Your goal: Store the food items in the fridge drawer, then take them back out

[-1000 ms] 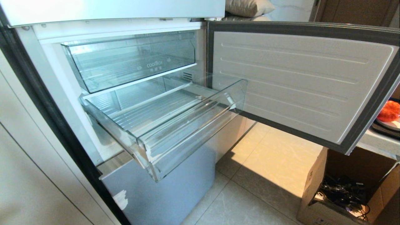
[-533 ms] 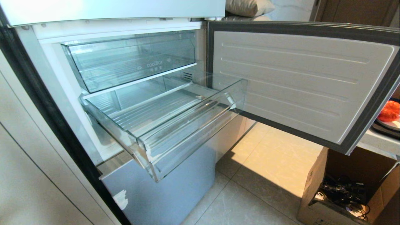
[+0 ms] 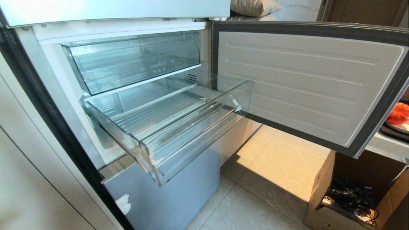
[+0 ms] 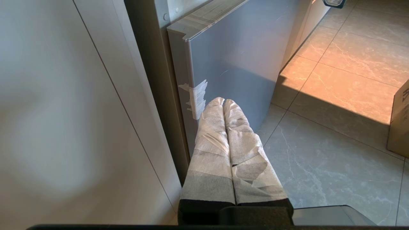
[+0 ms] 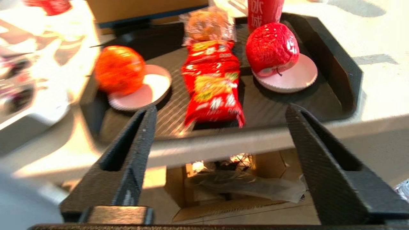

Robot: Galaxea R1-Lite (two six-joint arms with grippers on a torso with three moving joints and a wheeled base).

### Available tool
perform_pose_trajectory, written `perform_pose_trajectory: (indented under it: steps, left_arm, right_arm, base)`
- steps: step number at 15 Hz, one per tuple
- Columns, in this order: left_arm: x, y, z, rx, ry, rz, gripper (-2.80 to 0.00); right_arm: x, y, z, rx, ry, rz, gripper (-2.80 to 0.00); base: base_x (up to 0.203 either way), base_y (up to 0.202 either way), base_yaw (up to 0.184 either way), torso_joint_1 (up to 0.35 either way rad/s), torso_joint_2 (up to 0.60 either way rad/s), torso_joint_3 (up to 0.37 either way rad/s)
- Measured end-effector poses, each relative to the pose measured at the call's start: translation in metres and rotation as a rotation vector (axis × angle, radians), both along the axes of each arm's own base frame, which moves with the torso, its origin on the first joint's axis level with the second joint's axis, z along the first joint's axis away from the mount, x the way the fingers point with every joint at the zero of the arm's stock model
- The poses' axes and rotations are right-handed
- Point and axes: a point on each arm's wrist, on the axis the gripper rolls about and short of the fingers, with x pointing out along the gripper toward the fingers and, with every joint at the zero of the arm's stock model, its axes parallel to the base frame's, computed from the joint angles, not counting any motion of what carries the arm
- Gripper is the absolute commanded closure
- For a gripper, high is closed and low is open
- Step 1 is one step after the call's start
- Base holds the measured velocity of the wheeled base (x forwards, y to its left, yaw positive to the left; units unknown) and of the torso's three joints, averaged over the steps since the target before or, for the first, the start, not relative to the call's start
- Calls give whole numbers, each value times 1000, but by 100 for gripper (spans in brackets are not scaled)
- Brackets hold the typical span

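My right gripper stands wide open, facing the black tray. Dimpled red fruit and orange-red fruit each sit on a small plate, with a snack packet between them. Fridge drawer is pulled out, nothing in it. Left gripper is parked low, fingers together. Plan: centre on one fruit and straddle it clear of the packet.

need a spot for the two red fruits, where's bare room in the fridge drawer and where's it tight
The pulled-out fridge drawer is bare across its whole ribbed floor, from the taped front corner back to the rear wall. The coolBox bin above overhangs the rear part, so entry is easiest over the front half. The black tray is crowded: dimpled red fruit, orange-red fruit, snack packet.
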Motion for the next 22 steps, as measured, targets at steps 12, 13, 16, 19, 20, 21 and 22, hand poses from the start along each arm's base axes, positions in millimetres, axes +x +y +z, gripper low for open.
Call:
perform_pose_trajectory:
  steps: [12, 13, 16, 19, 20, 21, 22]
  left_arm:
    - [0, 0, 0, 0, 0, 0, 0]
    - [0, 0, 0, 0, 0, 0, 0]
    - [0, 0, 0, 0, 0, 0, 0]
    - [0, 0, 0, 0, 0, 0, 0]
    - [0, 0, 0, 0, 0, 0, 0]
    - [0, 0, 0, 0, 0, 0, 0]
    - [0, 0, 0, 0, 0, 0, 0]
  right_arm:
    - [62, -123, -22, -27, 26, -102, -280]
    - [64, -128, -25, -46, 18, -104, -280]
    - [73, -143, -35, -87, -4, -108, -280]
    - [79, -156, -46, -77, 1, -116, -280]
    - [79, -160, -50, -73, 6, -120, -280]
    - [80, -163, -53, -71, 7, -124, -280]
    - [80, -166, -56, -77, 4, -126, -280]
  base:
    - [0, 0, 0, 0, 0, 0]
    - [0, 0, 0, 0, 0, 0]
    - [0, 0, 0, 0, 0, 0]
    - [0, 0, 0, 0, 0, 0]
    - [0, 0, 0, 0, 0, 0]
    - [0, 0, 0, 0, 0, 0]
    - [0, 0, 0, 0, 0, 0]
